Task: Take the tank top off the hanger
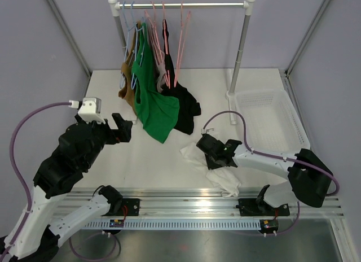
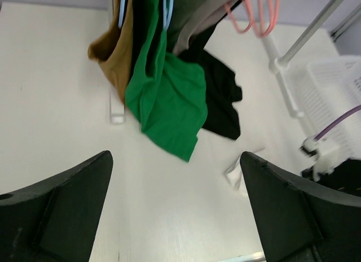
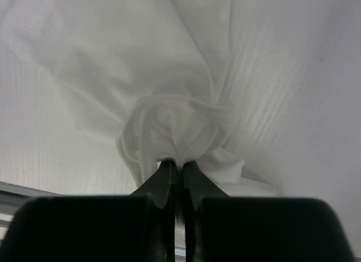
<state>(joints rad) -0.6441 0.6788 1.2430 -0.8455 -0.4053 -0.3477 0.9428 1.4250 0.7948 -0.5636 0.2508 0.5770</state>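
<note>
Right gripper (image 3: 176, 167), bottom centre of the wrist view: jaws pressed together, pinching a bunched fold of white garment (image 3: 186, 75). The garment lies crumpled on table (image 1: 161, 163), lower right of the overhead view. Likely the tank top, already off its hanger and gripped for carrying. Left gripper (image 1: 123, 128), mid-left: spread wide, empty, facing green garment (image 1: 152, 107) on rack (image 1: 180, 4), on the move.

Bright, even overhead light, with soft shadows on the bench (image 1: 163, 160). Glare along the metal rail (image 1: 192, 201) at the near edge. Left wrist view slightly soft, left fingers (image 2: 62, 211) out of focus. Right wrist view low contrast – the white garment (image 3: 169, 59) is nearly washed out.
</note>
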